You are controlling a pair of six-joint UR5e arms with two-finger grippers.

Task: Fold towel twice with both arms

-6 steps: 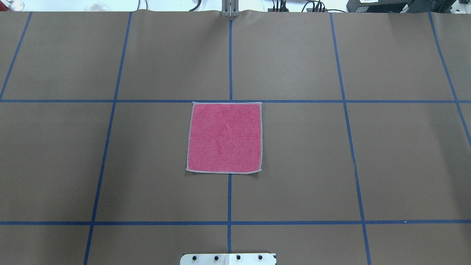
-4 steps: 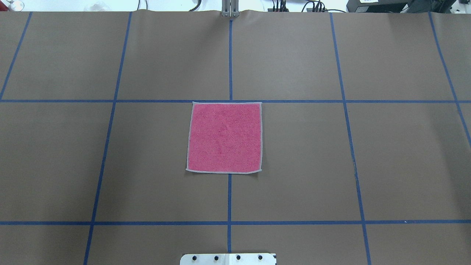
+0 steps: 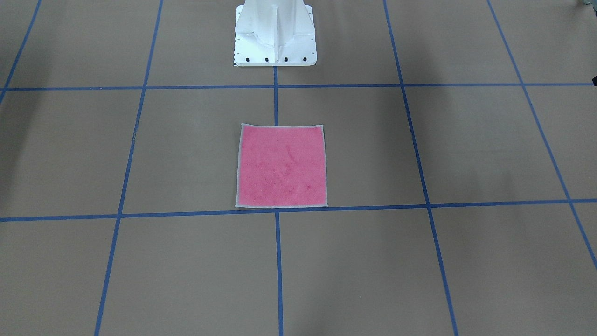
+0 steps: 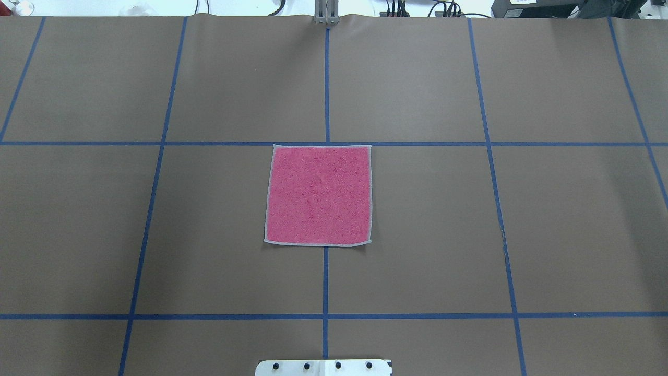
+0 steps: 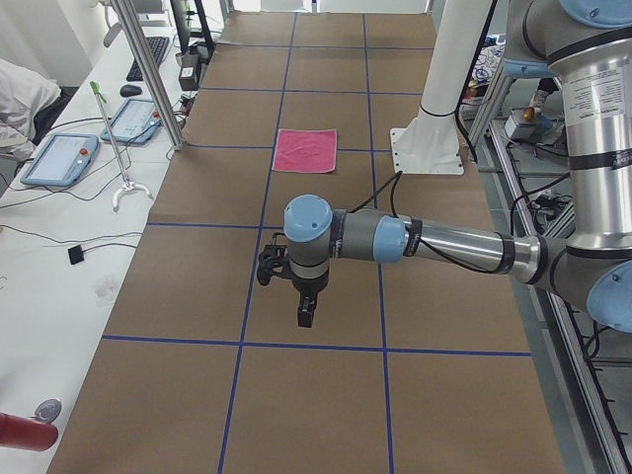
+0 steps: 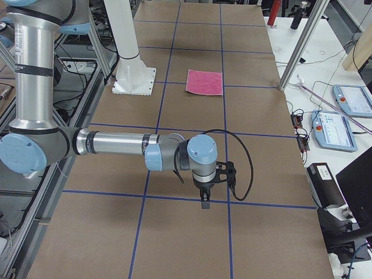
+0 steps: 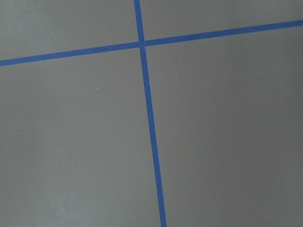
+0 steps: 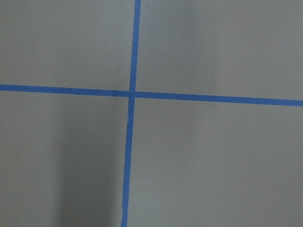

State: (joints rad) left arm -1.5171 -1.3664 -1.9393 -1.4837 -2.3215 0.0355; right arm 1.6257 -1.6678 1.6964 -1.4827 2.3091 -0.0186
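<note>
Nothing has moved: towel (image 4: 319,194) lies flat on brown, blue-taped table (image 4: 428,219).

I see the towel (image 4: 318,195) lying flat and unfolded, pink face up, with a light grey border all round. My left arm (image 5: 454,245) and right arm (image 6: 116,143) reach out level, well apart from it. The left gripper (image 5: 307,314) and right gripper (image 6: 205,203) point down; I cannot tell how their jaws stand.

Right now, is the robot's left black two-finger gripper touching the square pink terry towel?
Apart. Exterior left view: left gripper hangs far from the towel, with table between.
</note>
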